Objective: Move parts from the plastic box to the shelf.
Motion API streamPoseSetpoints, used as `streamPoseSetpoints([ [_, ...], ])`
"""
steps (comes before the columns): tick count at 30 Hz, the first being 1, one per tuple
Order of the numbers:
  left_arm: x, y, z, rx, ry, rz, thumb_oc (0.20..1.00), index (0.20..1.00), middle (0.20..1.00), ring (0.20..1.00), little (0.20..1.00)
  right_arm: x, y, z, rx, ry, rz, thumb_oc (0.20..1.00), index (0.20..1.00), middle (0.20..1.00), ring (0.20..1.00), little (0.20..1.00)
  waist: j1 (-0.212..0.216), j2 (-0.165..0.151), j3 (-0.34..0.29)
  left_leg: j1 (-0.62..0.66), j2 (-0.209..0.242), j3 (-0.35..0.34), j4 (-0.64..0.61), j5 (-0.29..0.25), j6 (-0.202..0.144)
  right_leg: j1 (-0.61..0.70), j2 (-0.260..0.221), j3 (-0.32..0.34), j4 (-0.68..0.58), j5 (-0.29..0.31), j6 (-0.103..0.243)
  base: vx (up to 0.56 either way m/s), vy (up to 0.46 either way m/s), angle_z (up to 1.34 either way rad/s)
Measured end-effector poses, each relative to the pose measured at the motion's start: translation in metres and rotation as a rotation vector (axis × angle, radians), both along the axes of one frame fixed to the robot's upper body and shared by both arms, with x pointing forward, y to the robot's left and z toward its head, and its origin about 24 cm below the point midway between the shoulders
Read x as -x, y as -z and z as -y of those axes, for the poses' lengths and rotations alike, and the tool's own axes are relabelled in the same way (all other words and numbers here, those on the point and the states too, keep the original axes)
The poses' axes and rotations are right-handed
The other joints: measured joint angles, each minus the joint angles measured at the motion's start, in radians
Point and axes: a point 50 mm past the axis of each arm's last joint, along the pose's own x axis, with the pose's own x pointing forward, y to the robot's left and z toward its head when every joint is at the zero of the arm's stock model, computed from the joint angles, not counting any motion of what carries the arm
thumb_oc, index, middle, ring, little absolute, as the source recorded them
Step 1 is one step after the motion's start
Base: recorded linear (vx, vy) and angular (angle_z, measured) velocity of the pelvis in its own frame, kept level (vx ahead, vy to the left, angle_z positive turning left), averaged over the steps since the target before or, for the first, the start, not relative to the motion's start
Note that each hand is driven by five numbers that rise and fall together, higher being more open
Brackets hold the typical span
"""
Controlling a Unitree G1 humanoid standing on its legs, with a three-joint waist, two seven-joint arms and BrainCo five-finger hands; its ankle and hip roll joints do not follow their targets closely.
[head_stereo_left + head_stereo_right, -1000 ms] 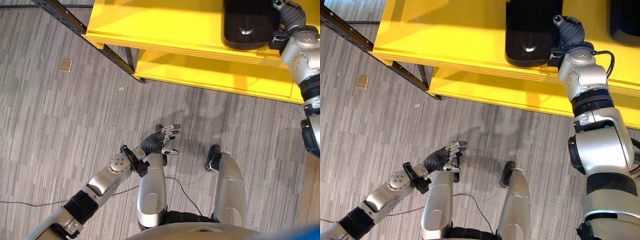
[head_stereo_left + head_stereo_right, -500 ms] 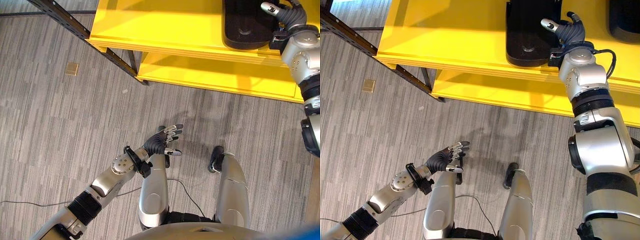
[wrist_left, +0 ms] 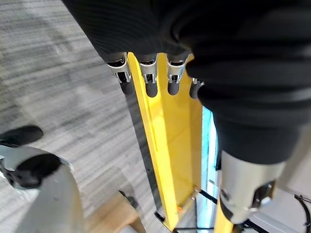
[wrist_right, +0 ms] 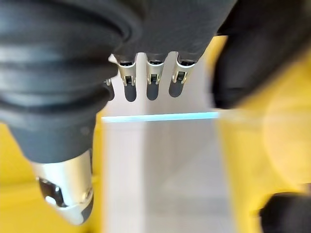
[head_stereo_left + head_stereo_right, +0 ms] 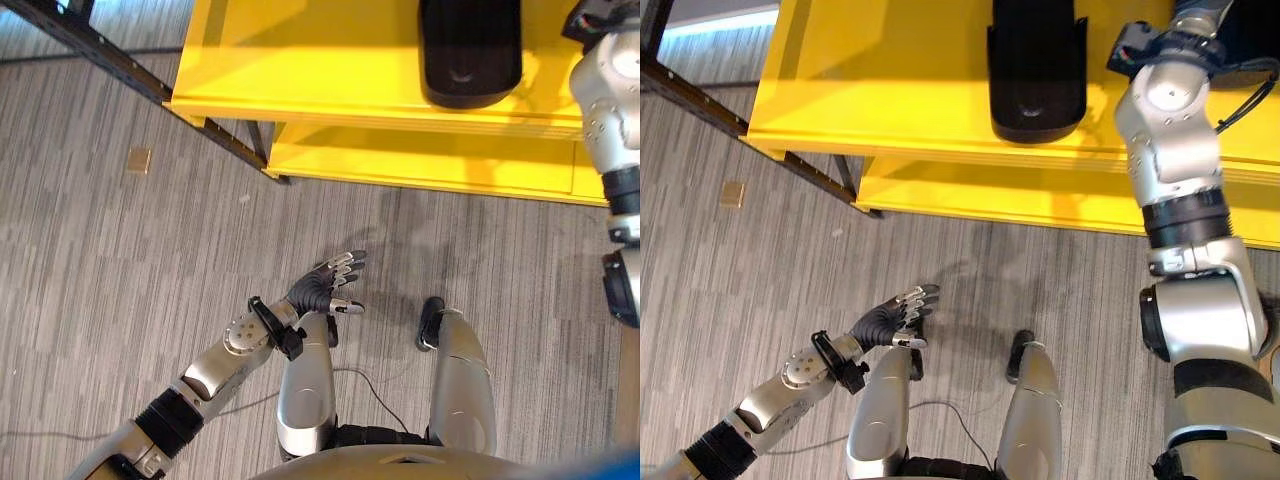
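A black moulded part (image 5: 470, 52) lies on the top board of the yellow shelf (image 5: 300, 60), free of both hands. My right hand (image 5: 1192, 16) is at the picture's top edge, to the right of that part and apart from it. In the right wrist view its fingers (image 4: 152, 81) are straight and hold nothing. My left hand (image 5: 326, 284) hangs low over the grey floor, well in front of the shelf, open and empty, with straight fingers (image 3: 148, 77).
A second dark part (image 5: 1260, 35) lies on the shelf behind my right arm. The shelf has a lower yellow board (image 5: 420, 160). A black metal rack beam (image 5: 100, 48) runs at the upper left. A small tan square (image 5: 138, 159) lies on the floor.
My right hand has let go of the black part and moved off to its right and up. The camera has shifted a little. The left hand has barely moved.
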Motion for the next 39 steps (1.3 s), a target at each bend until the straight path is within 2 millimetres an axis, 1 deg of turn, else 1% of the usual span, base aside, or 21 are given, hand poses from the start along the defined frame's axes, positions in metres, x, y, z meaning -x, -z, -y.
streamPoseSetpoints([
  [2,0.000,-0.001,0.004,0.017,0.002,0.011,1.000,1.000,1.000,1.000,1.000,0.005,0.007,-0.005,0.035,0.008,0.007,1.000,1.000,1.000,1.000,1.000,-0.014,0.008,-0.006,0.021,0.000,0.009,-0.009,-0.002,0.001,0.025,0.002,0.004,-0.030,0.013,0.006,0.05,0.126,-0.11],
  [3,0.000,-0.002,0.006,0.033,0.000,0.014,1.000,1.000,1.000,1.000,1.000,0.014,0.019,-0.008,0.036,-0.001,0.016,1.000,1.000,1.000,1.000,1.000,-0.019,0.016,-0.010,0.043,0.000,0.016,-0.029,-0.001,0.002,0.050,0.006,0.004,-0.059,0.027,0.013,0.05,0.121,-0.11],
  [5,0.000,-0.002,0.006,0.034,0.002,0.014,1.000,1.000,1.000,1.000,1.000,0.013,0.033,-0.011,0.080,0.013,-0.021,1.000,1.000,1.000,1.000,1.000,-0.038,0.017,-0.013,0.067,-0.004,0.027,-0.037,-0.001,0.003,0.075,0.006,0.012,-0.085,0.038,0.022,0.03,0.120,-0.10],
  [8,0.001,0.000,0.009,0.052,-0.005,0.007,1.000,1.000,1.000,1.000,1.000,0.010,0.071,-0.006,0.153,0.039,-0.150,1.000,1.000,1.000,1.000,1.000,-0.056,0.023,-0.052,0.073,-0.007,0.042,-0.054,-0.004,0.008,0.085,0.008,0.020,-0.129,0.061,0.035,0.04,0.132,-0.13],
  [9,0.000,0.002,0.010,0.061,-0.015,0.003,1.000,1.000,1.000,1.000,1.000,0.009,0.092,-0.003,0.173,0.037,-0.221,1.000,1.000,1.000,1.000,1.000,-0.060,0.019,-0.060,0.089,-0.010,0.054,-0.063,-0.004,0.011,0.093,0.008,0.030,-0.141,0.066,0.039,0.04,0.091,-0.16],
  [10,0.001,0.003,0.011,0.068,-0.022,-0.003,1.000,1.000,1.000,1.000,1.000,0.010,0.104,-0.002,0.180,0.035,-0.258,1.000,1.000,1.000,1.000,1.000,-0.059,0.019,-0.062,0.102,-0.010,0.062,-0.073,-0.002,0.015,0.104,0.009,0.031,-0.149,0.069,0.042,0.05,0.117,-0.15],
  [11,0.001,0.003,0.011,0.071,-0.024,-0.003,1.000,1.000,1.000,1.000,1.000,0.011,0.118,-0.002,0.181,0.024,-0.305,1.000,1.000,1.000,1.000,1.000,-0.072,0.017,-0.067,0.110,-0.011,0.064,-0.076,-0.003,0.017,0.113,0.010,0.033,-0.160,0.071,0.044,0.05,0.120,-0.14],
  [12,0.001,0.003,0.011,0.076,-0.027,0.003,1.000,1.000,1.000,1.000,1.000,0.015,0.140,0.000,0.193,0.008,-0.378,1.000,1.000,1.000,1.000,1.000,-0.094,0.015,-0.070,0.130,-0.011,0.070,-0.092,-0.003,0.018,0.130,0.013,0.039,-0.183,0.081,0.049,0.06,0.116,-0.12],
  [15,0.001,0.004,0.011,0.084,-0.058,0.008,1.000,1.000,1.000,1.000,1.000,0.035,0.170,-0.002,0.268,-0.028,-0.448,1.000,1.000,1.000,1.000,1.000,-0.112,0.006,-0.086,0.156,-0.011,0.094,-0.111,-0.005,0.021,0.145,0.020,0.057,-0.211,0.091,0.056,0.05,0.080,-0.21],
  [16,0.004,0.007,0.010,0.087,-0.080,-0.004,1.000,1.000,1.000,1.000,1.000,0.054,0.198,-0.001,0.327,-0.048,-0.525,1.000,1.000,1.000,1.000,1.000,-0.140,-0.001,-0.100,0.179,-0.010,0.105,-0.125,-0.006,0.022,0.171,0.023,0.060,-0.240,0.099,0.060,0.06,0.065,-0.26],
  [17,0.005,0.008,0.007,0.086,-0.091,-0.008,1.000,1.000,1.000,1.000,1.000,0.061,0.210,-0.001,0.352,-0.058,-0.564,1.000,1.000,1.000,1.000,1.000,-0.153,-0.007,-0.106,0.197,-0.010,0.119,-0.138,-0.006,0.021,0.184,0.026,0.064,-0.257,0.106,0.062,0.07,0.063,-0.28],
  [18,0.005,0.010,0.003,0.085,-0.113,-0.013,1.000,1.000,1.000,1.000,1.000,0.072,0.229,0.001,0.395,-0.067,-0.629,1.000,1.000,1.000,1.000,1.000,-0.176,-0.017,-0.120,0.218,-0.009,0.130,-0.150,-0.007,0.023,0.207,0.031,0.069,-0.289,0.118,0.068,0.03,0.023,-0.37],
  [19,0.006,0.010,-0.001,0.085,-0.129,-0.015,1.000,1.000,1.000,1.000,1.000,0.077,0.236,0.001,0.455,-0.067,-0.653,1.000,1.000,1.000,1.000,1.000,-0.187,-0.024,-0.132,0.233,-0.007,0.147,-0.160,-0.009,0.024,0.215,0.035,0.078,-0.307,0.127,0.071,0.03,0.022,-0.36],
  [21,0.003,0.008,-0.004,0.086,-0.144,-0.004,1.000,1.000,1.000,1.000,1.000,0.080,0.234,0.001,0.560,-0.061,-0.635,1.000,1.000,1.000,1.000,1.000,-0.208,-0.029,-0.137,0.238,-0.005,0.152,-0.161,-0.010,0.025,0.232,0.041,0.081,-0.340,0.146,0.075,0.03,0.009,-0.17],
  [22,0.003,0.007,-0.006,0.085,-0.147,0.000,1.000,1.000,1.000,1.000,1.000,0.082,0.227,0.000,0.669,-0.043,-0.595,1.000,1.000,1.000,1.000,1.000,-0.212,-0.031,-0.141,0.241,-0.004,0.157,-0.167,-0.011,0.027,0.236,0.042,0.081,-0.358,0.156,0.077,0.02,-0.001,-0.03],
  [24,0.004,0.009,-0.007,0.080,-0.148,-0.008,1.000,1.000,1.000,1.000,1.000,0.084,0.219,0.000,0.759,-0.034,-0.550,1.000,1.000,1.000,1.000,1.000,-0.206,-0.032,-0.152,0.240,-0.004,0.162,-0.170,-0.012,0.030,0.239,0.043,0.081,-0.369,0.163,0.078,0.00,-0.005,-0.02],
  [27,0.009,0.013,-0.012,0.056,-0.134,-0.024,1.000,1.000,1.000,1.000,1.000,0.078,0.210,0.000,0.894,-0.023,-0.523,1.000,1.000,1.000,1.000,1.000,-0.197,-0.034,-0.160,0.240,-0.004,0.164,-0.172,-0.012,0.030,0.236,0.043,0.082,-0.370,0.165,0.078,-0.05,-0.032,-0.01],
  [31,0.010,0.014,-0.018,0.023,-0.118,-0.028,1.000,1.000,1.000,1.000,1.000,0.079,0.209,-0.001,1.013,-0.004,-0.496,1.000,1.000,1.000,1.000,1.000,-0.172,-0.035,-0.159,0.218,-0.003,0.168,-0.171,-0.009,0.031,0.210,0.045,0.086,-0.367,0.169,0.076,-0.09,-0.048,-0.03],
  [35,0.008,0.013,-0.023,-0.002,-0.100,-0.021,1.000,1.000,1.000,1.000,1.000,0.078,0.208,-0.011,1.110,-0.065,-0.473,1.000,1.000,1.000,1.000,1.000,-0.168,-0.032,-0.149,0.191,-0.004,0.166,-0.170,-0.005,0.032,0.187,0.045,0.087,-0.369,0.177,0.078,-0.08,-0.054,-0.01],
  [37,0.003,0.008,-0.022,-0.005,-0.078,0.000,1.000,1.000,1.000,1.000,1.000,0.073,0.203,-0.022,1.217,-0.145,-0.463,1.000,1.000,1.000,1.000,1.000,-0.160,-0.032,-0.124,0.190,-0.004,0.163,-0.168,0.000,0.028,0.187,0.045,0.087,-0.370,0.178,0.078,-0.06,-0.074,0.01],
  [39,0.000,0.005,-0.020,-0.007,-0.060,0.013,1.000,1.000,1.000,1.000,1.000,0.071,0.200,-0.028,1.267,-0.201,-0.464,1.000,1.000,1.000,1.000,1.000,-0.147,-0.030,-0.104,0.188,-0.003,0.161,-0.167,0.000,0.027,0.187,0.046,0.086,-0.371,0.179,0.078,-0.05,-0.070,0.02],
])
